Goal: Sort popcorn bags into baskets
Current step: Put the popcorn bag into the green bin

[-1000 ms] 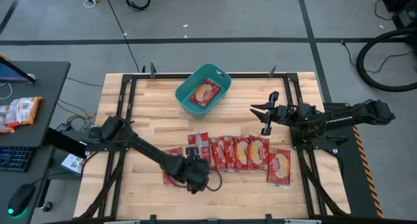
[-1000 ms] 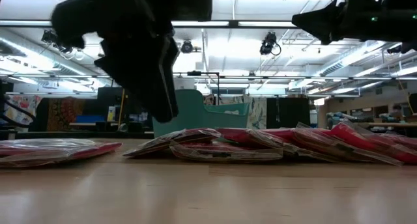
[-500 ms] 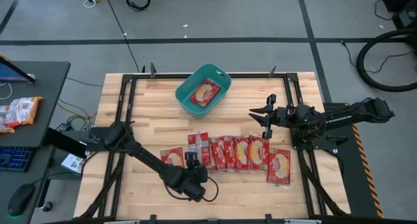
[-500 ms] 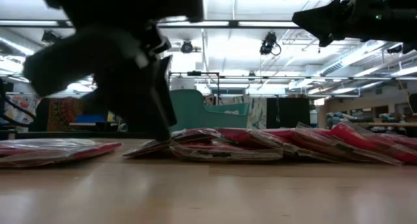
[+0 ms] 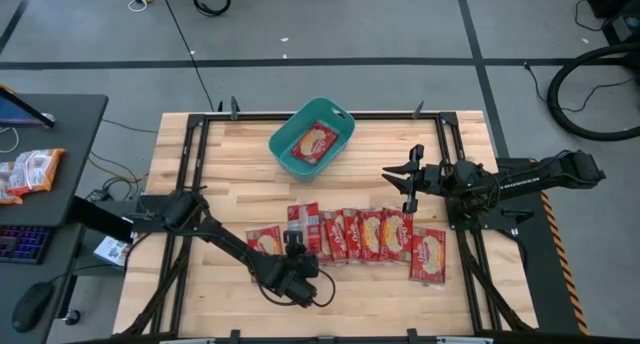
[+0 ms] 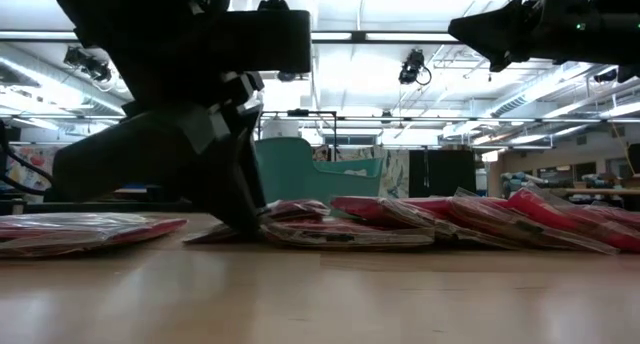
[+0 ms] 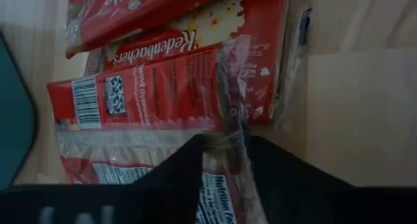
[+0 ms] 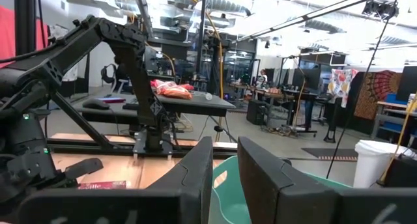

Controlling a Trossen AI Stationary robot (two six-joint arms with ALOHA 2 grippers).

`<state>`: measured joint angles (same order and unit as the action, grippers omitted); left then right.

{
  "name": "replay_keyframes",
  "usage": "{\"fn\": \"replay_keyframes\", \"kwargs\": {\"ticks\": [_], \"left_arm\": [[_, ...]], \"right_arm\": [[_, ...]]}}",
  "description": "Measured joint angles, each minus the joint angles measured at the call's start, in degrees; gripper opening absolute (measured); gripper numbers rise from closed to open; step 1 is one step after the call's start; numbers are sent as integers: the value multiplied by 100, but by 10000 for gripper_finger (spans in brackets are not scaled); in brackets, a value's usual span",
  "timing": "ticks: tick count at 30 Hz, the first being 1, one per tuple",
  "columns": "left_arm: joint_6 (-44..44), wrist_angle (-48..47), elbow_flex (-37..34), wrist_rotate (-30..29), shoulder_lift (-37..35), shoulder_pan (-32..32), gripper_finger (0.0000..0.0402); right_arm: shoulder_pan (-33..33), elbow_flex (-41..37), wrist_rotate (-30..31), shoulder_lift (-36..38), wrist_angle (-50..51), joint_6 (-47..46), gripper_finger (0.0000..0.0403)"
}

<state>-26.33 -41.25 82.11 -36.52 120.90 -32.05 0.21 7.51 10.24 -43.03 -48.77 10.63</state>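
The left gripper (image 5: pixel 294 256) sits low at the row of popcorn bags (image 5: pixel 372 232) on the tabletop (image 5: pixel 230 184), jaws seemingly pinching a bag's clear edge. One bag lies in the teal basket (image 5: pixel 285 149). The right gripper (image 5: pixel 408 179) hovers, jaws narrow.

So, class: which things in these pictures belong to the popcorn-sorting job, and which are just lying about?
Part of the job:
- popcorn bags in a row on the table
- one bag already in the teal basket
- left gripper, down at the row's end
- right gripper, waiting raised

Just lying about:
- orange-and-white packet on the side desk
- keyboard
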Motion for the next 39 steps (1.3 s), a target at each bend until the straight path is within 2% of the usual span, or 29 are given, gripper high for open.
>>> {"fn": "replay_keyframes", "kwargs": {"ticks": [6,7,13,23,31,39], "left_arm": [[-4,-85,0,26,-4,0,19],[-9,-87,0,70,-13,0,11],[-1,-384,198,678,-324,141,6],[204,-1208,776,1591,-1631,845,2],[920,-1249,984,1690,-2614,1460,1],[1897,-836,1176,1577,-2844,2264,1]], "right_arm": [[0,0,0,0,0,-2,78],[0,0,0,0,0,-16,78],[3,0,2,0,131,-64,78],[4,0,-131,0,172,-319,78],[5,0,-133,0,203,-302,78],[8,0,-138,0,225,-342,78]]}}
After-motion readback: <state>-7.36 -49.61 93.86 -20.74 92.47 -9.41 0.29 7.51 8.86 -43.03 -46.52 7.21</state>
